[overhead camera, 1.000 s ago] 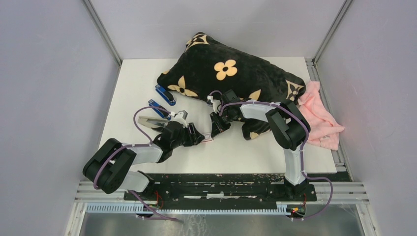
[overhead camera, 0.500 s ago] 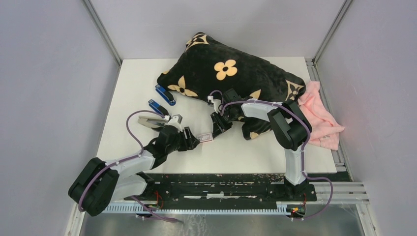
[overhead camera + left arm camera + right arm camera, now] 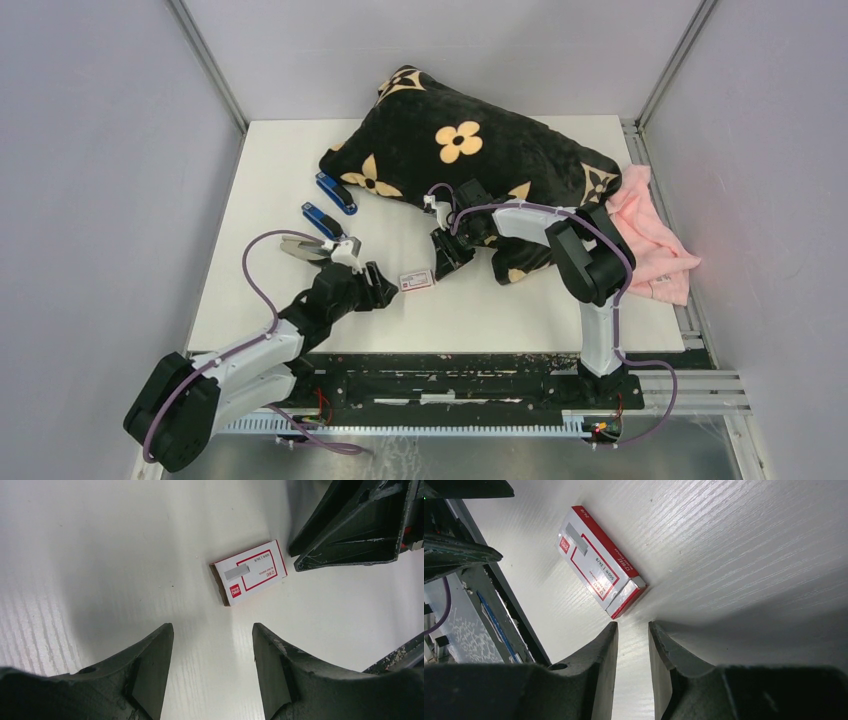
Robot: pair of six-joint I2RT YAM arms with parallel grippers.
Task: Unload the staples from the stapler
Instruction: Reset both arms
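Quick count, here we go. Two arms: the left arm (image 3: pixel 262 345) and the right arm (image 3: pixel 598 300). One hand on each, so two: left hand (image 3: pixel 390 288), right hand (image 3: pixel 441 262). Blue staplers, I make it two: the far stapler (image 3: pixel 337 193) and the near stapler (image 3: pixel 322 219). One small white-and-red box (image 3: pixel 417 280), just the one. One black flowered cushion (image 3: pixel 460 140). One pink cloth (image 3: pixel 650 235). One white bench (image 3: pixel 280 160) carrying it all.

1. A small white-and-red box (image 3: pixel 418 280) lies on the worktop (image 3: pixel 520 310), between the left end effector (image 3: pixel 392 288) and the right end effector (image 3: pixel 440 268).
2. An open blue stapler (image 3: pixel 322 222) lies just beyond the left end effector.
3. A second blue stapler (image 3: pixel 336 193) lies farther off.
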